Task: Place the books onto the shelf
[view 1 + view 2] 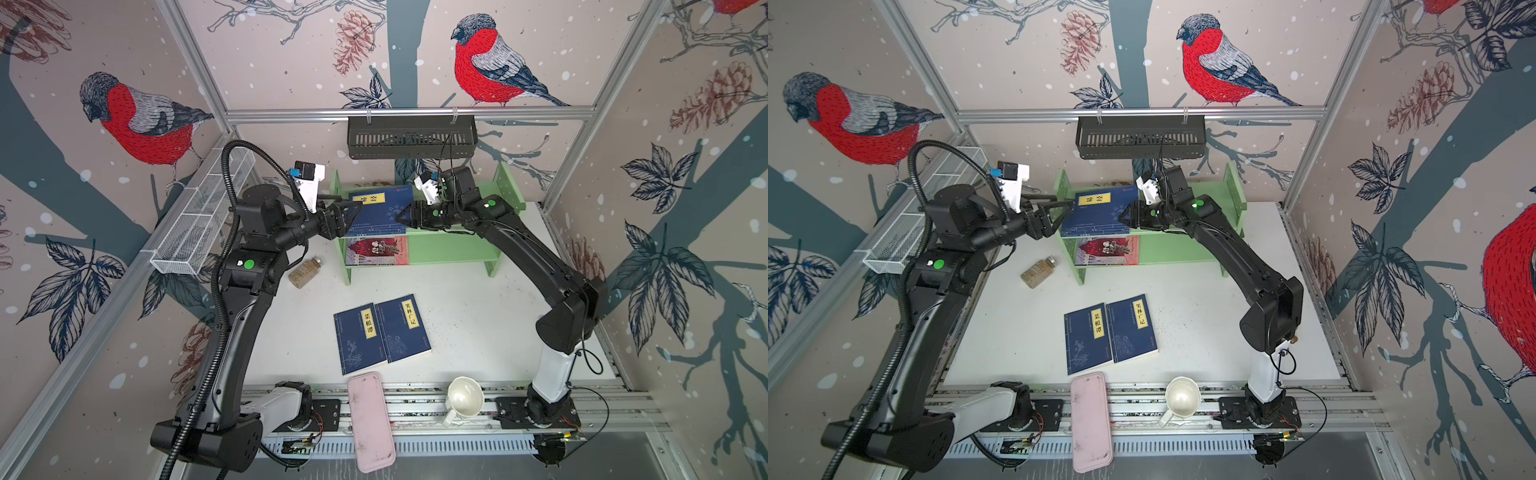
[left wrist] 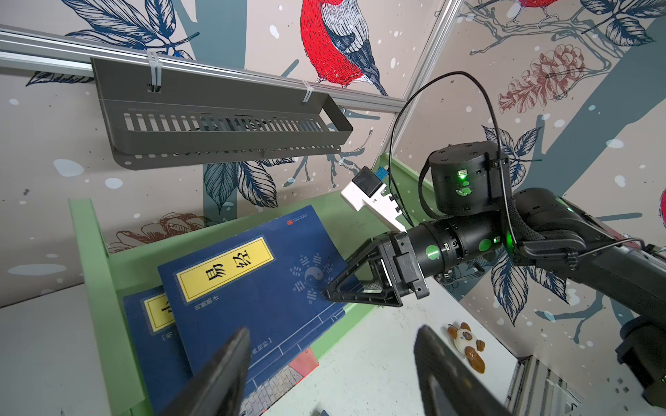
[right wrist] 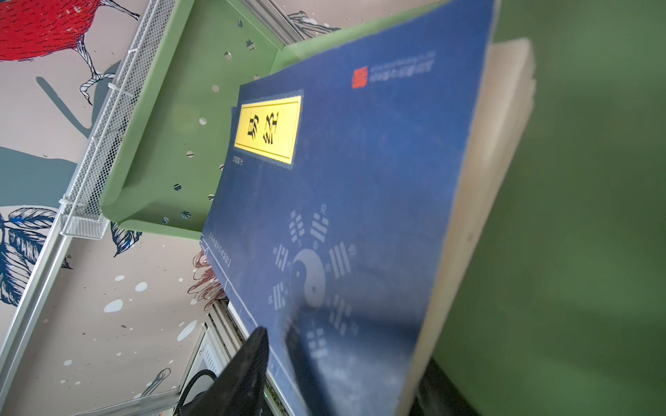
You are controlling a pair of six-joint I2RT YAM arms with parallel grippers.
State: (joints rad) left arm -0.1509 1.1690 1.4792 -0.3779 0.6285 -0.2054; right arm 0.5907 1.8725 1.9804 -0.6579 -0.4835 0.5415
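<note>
- Left gripper (image 2: 333, 335): its 2 dark fingers (image 2: 223, 371) fill the foreground of the left wrist view. They are spread wide with nothing between them, and bare table (image 1: 478, 324) shows through the gap.
- Well past those fingertips the top navy book (image 1: 380, 210) lies flat on the upper tier of the green shelf (image 1: 453, 249). Its near side edge is well away from the tips.
- The shelf's side panel (image 1: 335, 189) stands well clear of the same fingers, so there is open room on that side.
- A second navy book (image 2: 151, 324) lies under the top one and juts out toward that panel.
- Right gripper (image 1: 401, 218): it meets the top book's opposite edge. 1 finger (image 3: 252, 360) sits on the cover side and a dark one sits beneath the page edge. I cannot tell whether they press the book.
- The red-and-grey book (image 1: 377, 251) lies on the lower tier, below both sets of fingertips. Beyond the right fingertips both tiers are bare green.
- The left table book (image 1: 359, 338) and the right table book (image 1: 403, 328) lie flat with their long edges touching. They are well apart from both grippers, with open white table around them.
- A jar (image 1: 305, 272) lies on its side well below the left fingers, beside the shelf's foot.
</note>
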